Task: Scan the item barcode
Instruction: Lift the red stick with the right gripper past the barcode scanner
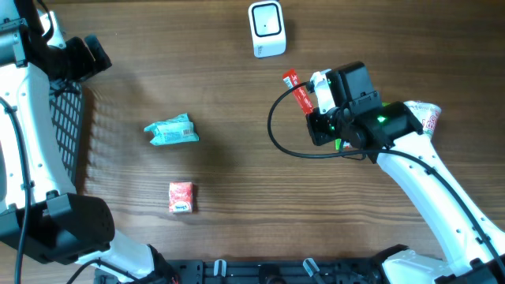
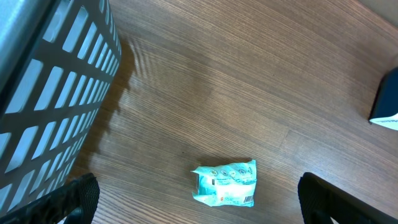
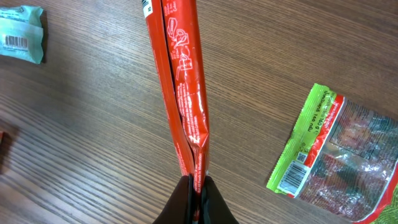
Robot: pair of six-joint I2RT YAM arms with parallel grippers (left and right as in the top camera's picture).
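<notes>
1. Right end effector [image 3: 196, 186]: jaws pinched narrow on the lower end of a red stick packet [image 3: 183, 81]. The packet runs straight out ahead of the fingertips, lifted off the surface [image 1: 237, 181], with white print along its length; a barcode shows at its far end.
2. White scanner [image 1: 267, 29]: stands on the surface beyond the packet's far tip, near it but apart.
3. Green-edged snack bag [image 3: 339, 155]: lies flat just right of the right end effector, with a barcode at its near corner; in the overhead view the arm partly covers it.
4. Teal packet [image 1: 172, 132]: lies on the surface well out to the left of the right end effector, and ahead of the left end effector [image 2: 199, 193], between the lines of its two fingers. A barcode label faces up.
5. Small red box [image 1: 181, 197]: lies on the surface near the teal packet, well apart from both end effectors.
6. Left end effector: jaws wide, holding nothing, above the surface.
7. Dark mesh basket [image 2: 50, 93]: stands just left of the left end effector, at the surface's edge.
</notes>
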